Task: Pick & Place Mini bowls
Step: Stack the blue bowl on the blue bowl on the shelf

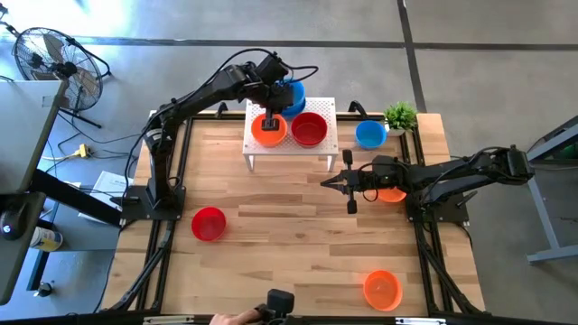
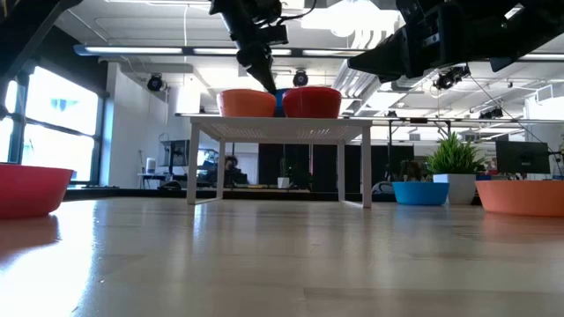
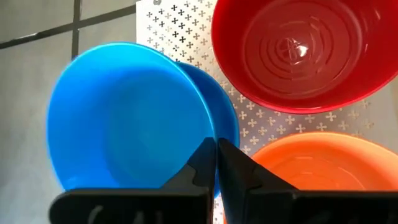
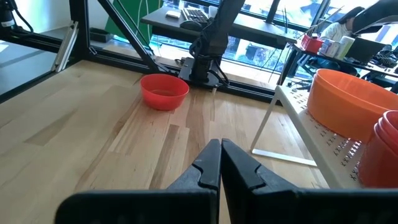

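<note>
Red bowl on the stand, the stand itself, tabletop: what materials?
Red bowl: likely glossy moulded plastic, given its sharp highlights and concentric rings. White stand: looks like painted sheet metal, with punched cross-shaped holes. Tabletop: wood planks, visible grain and joints, low sheen.

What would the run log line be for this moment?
left gripper: shut on rim of blue bowl, over white stand | right gripper: shut, empty, above table | on stand: orange bowl, red bowl, blue bowl

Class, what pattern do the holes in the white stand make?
Small crosses in the white stand, clearest in the left wrist view.
</note>
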You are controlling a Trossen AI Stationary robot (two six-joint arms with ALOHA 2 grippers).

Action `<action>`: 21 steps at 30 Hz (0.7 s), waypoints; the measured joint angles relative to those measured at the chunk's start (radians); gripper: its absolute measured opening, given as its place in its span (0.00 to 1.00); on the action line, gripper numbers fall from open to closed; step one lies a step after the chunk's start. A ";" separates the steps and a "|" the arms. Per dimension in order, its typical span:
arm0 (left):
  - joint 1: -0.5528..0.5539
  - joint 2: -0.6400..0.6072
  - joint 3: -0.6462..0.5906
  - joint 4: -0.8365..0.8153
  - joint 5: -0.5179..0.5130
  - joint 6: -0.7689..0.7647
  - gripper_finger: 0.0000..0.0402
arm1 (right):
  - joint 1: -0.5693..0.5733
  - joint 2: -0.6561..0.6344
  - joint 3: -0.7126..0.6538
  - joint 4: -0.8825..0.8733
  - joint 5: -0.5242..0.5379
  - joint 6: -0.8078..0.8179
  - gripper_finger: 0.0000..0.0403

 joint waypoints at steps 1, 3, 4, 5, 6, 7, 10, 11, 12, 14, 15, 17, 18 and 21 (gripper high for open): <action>0.000 0.000 0.000 0.000 0.000 0.000 0.01 | 0.000 0.000 0.000 0.000 0.000 0.000 0.00; 0.000 0.000 0.000 0.001 0.000 0.003 0.02 | 0.000 0.000 0.000 0.000 0.000 0.000 0.00; 0.000 0.000 0.000 0.005 -0.001 0.003 0.03 | 0.000 0.000 0.000 0.000 0.000 0.000 0.00; 0.000 0.000 0.000 0.011 -0.002 0.003 0.03 | 0.000 0.000 0.000 0.000 0.000 0.000 0.00; 0.000 0.000 0.000 0.015 -0.002 0.003 0.03 | 0.000 0.000 0.000 0.000 0.000 0.000 0.00; 0.000 0.000 0.000 0.015 -0.003 0.003 0.03 | 0.000 0.000 0.000 0.000 0.000 0.000 0.00; 0.000 0.000 0.000 0.013 -0.004 0.001 0.04 | 0.000 0.000 0.000 0.000 0.000 0.000 0.00; 0.000 0.000 0.000 0.010 -0.003 0.001 0.04 | 0.000 0.000 0.000 -0.001 0.000 0.000 0.00; 0.000 0.000 0.000 0.008 -0.003 0.000 0.04 | 0.000 0.000 0.000 -0.001 0.000 0.000 0.00; 0.000 0.000 0.000 0.008 -0.003 -0.002 0.05 | 0.000 0.000 0.000 -0.001 0.000 0.000 0.00; 0.000 0.000 0.000 0.008 -0.003 -0.004 0.06 | 0.000 0.000 0.000 -0.001 0.000 0.000 0.00; 0.000 0.000 0.000 0.008 0.000 -0.006 0.10 | 0.000 0.000 0.000 0.000 0.000 0.000 0.00; 0.000 0.000 0.000 0.008 0.004 -0.006 0.12 | 0.000 0.000 0.000 -0.001 0.000 0.000 0.00; -0.006 0.000 0.000 -0.002 0.016 -0.006 0.20 | 0.000 0.000 0.000 -0.001 0.000 0.000 0.00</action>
